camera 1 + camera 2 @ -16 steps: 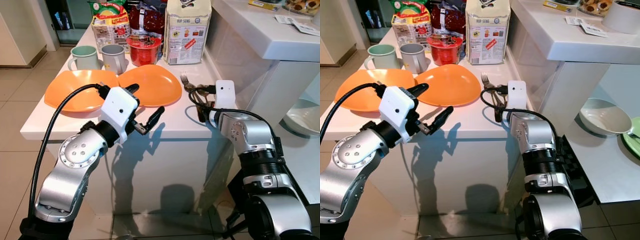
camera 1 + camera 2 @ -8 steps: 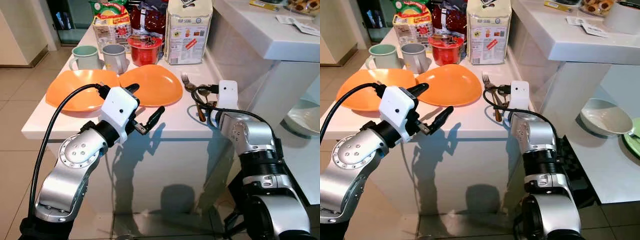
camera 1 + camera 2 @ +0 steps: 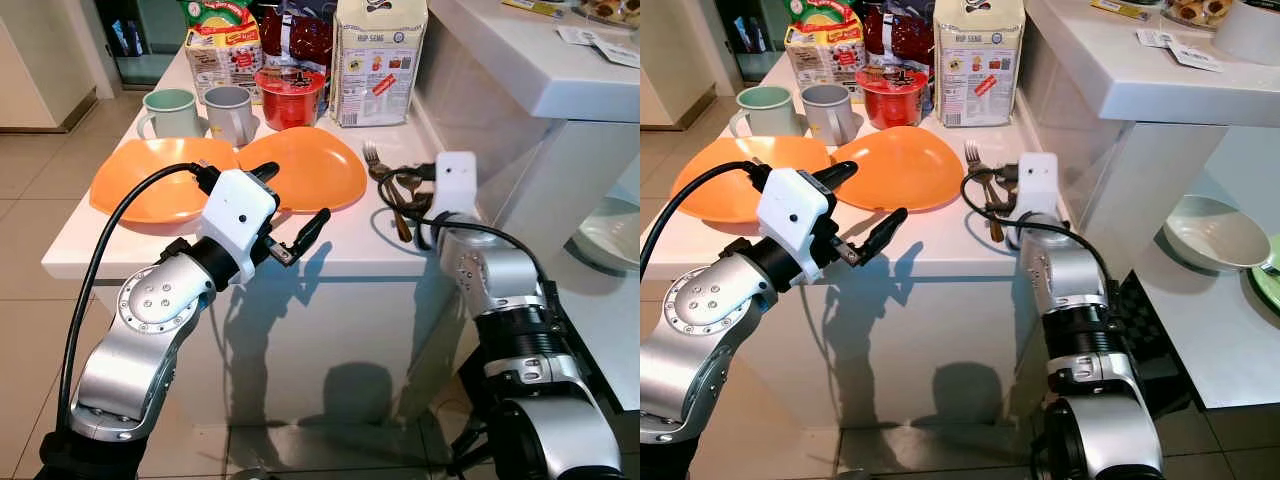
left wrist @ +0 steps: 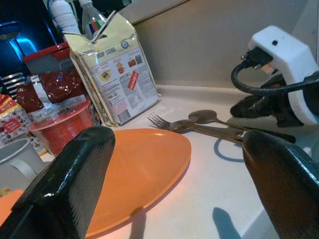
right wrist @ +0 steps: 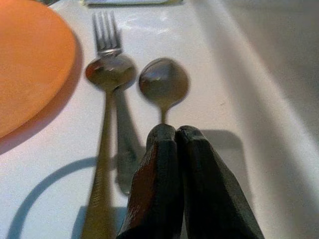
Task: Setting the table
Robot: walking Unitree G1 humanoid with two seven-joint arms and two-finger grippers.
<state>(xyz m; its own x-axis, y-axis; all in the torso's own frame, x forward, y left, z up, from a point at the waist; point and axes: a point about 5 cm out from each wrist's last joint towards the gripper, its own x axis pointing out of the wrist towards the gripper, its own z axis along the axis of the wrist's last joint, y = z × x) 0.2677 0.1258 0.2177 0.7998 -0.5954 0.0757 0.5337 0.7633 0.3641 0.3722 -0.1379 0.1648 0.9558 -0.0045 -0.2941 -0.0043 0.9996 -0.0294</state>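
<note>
Two orange plates (image 3: 300, 170) (image 3: 150, 180) lie side by side on the white table (image 3: 330, 245). To their right lie a fork (image 5: 102, 32) and two spoons (image 5: 109, 72) (image 5: 163, 82). My right gripper (image 5: 175, 132) rests low on the table at the near end of the cutlery. Its fingers are pressed together over the right spoon's handle. In the left eye view its white wrist housing (image 3: 455, 185) hides the fingers. My left gripper (image 3: 290, 205) hovers wide open over the table's front edge, near the right-hand plate, holding nothing.
A green mug (image 3: 170, 112), a grey mug (image 3: 228, 112), a red cup (image 3: 290, 97), a flour bag (image 3: 375, 60) and snack packs stand at the back. A higher white counter (image 3: 540, 60) rises on the right. Below it sits a pale bowl (image 3: 1210, 230).
My right wrist has pushed further forward over the table towards the cutlery. The left arm has stayed almost where it was, still open.
</note>
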